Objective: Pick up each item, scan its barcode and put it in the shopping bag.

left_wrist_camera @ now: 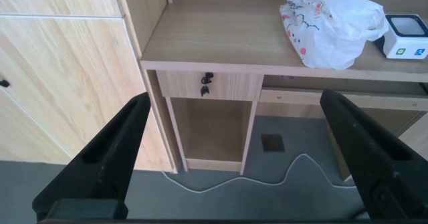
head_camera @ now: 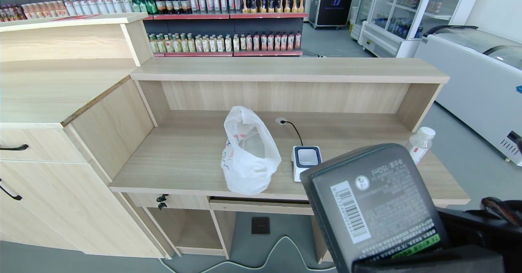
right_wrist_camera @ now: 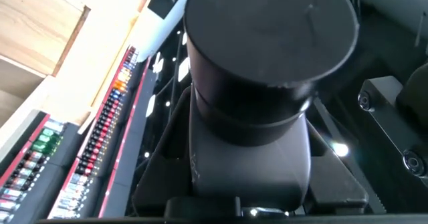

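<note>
One dark bottle [head_camera: 375, 208] sat clamped in R gripper [head_camera: 448, 244] at lower right of head view, barcode up, not yet scanned at scanner [head_camera: 306, 161] nor in bag [head_camera: 249, 153] at centre, w/ white bottle [head_camera: 420, 144] waiting mid-right & L gripper [left_wrist_camera: 234, 100] wide, empty.

Counting as I go: I see one shopping bag [head_camera: 249, 155], one scanner [head_camera: 306, 159] with one cable [head_camera: 294, 131], one white-capped bottle [head_camera: 420, 144] and one black bottle [head_camera: 375, 208]. That makes two bottles on my tally.
</note>
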{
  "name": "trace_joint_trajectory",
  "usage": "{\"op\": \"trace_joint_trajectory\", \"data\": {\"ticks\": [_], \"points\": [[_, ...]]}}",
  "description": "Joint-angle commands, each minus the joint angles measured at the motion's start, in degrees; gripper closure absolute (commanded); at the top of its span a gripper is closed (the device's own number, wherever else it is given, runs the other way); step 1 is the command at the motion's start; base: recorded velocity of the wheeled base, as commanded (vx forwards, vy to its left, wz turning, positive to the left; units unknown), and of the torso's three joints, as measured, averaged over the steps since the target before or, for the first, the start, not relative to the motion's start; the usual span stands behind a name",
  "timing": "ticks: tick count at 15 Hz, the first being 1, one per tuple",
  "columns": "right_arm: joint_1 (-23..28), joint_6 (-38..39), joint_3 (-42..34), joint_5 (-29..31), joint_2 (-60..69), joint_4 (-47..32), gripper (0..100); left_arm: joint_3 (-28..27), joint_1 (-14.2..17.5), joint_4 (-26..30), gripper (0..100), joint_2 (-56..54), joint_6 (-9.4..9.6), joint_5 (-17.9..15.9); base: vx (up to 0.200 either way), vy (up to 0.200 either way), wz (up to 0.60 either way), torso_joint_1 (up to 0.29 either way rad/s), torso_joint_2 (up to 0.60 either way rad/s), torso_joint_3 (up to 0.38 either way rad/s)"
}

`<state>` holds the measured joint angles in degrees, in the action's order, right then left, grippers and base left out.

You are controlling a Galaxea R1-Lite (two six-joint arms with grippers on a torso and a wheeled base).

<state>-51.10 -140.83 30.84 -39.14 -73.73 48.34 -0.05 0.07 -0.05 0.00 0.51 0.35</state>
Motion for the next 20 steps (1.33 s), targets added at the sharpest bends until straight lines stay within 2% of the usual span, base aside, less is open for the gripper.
{"op": "trace_joint_trajectory", "data": {"ticks": [1,8,10,11,12,13,14,15,17,19,20], "points": [[0.0,-0.1,-0.1,-0.1,0.4,-0.6,100,0.0,0.0,0.0,0,0.0,0.02,0.0,0.000,0.000,0.00,0.000,0.00,0.000],[0.2,-0.1,0.0,0.0,1.8,-2.0,100,0.0,0.0,0.0,0,0.0,0.02,0.0,0.000,0.000,0.00,0.000,0.00,0.000],[1.4,4.2,2.5,0.2,1.7,-2.0,100,0.0,0.0,0.0,0,0.0,0.02,0.0,0.000,0.000,0.00,0.000,0.00,0.000],[6.7,13.6,2.8,1.7,1.7,-3.0,100,0.0,0.0,0.0,0,0.0,0.02,0.0,0.000,0.000,0.00,0.000,0.00,0.000],[15.1,22.9,2.3,4.2,1.7,-6.1,100,0.0,0.0,0.0,0,0.0,0.02,0.1,0.000,0.000,0.00,0.000,0.00,0.000],[18.9,27.4,2.0,4.9,1.9,-8.4,100,0.0,0.0,0.0,0,0.0,0.02,0.1,0.000,0.000,0.00,0.000,0.00,0.000],[27.8,37.7,2.0,4.7,2.2,-15.1,100,0.0,0.0,0.0,0,0.0,0.02,0.1,0.000,0.000,0.00,0.000,0.00,0.000],[32.6,43.2,2.8,4.9,2.7,-17.0,100,0.0,0.0,0.0,0,0.0,0.02,0.0,0.000,0.000,0.00,0.000,0.00,0.000],[43.4,54.6,4.0,9.1,4.6,-17.6,100,0.0,0.0,0.0,0,0.0,0.02,0.1,0.000,0.000,0.00,0.000,0.00,0.000],[53.9,69.4,3.4,15.2,7.9,-19.2,100,0.0,0.0,0.0,0,0.0,0.02,0.0,0.000,0.000,0.00,0.000,0.00,0.000],[59.2,76.5,3.2,15.9,8.2,-19.5,100,0.0,0.0,0.0,0,0.0,0.02,0.0,0.000,0.000,0.00,0.000,0.00,0.000]]}}
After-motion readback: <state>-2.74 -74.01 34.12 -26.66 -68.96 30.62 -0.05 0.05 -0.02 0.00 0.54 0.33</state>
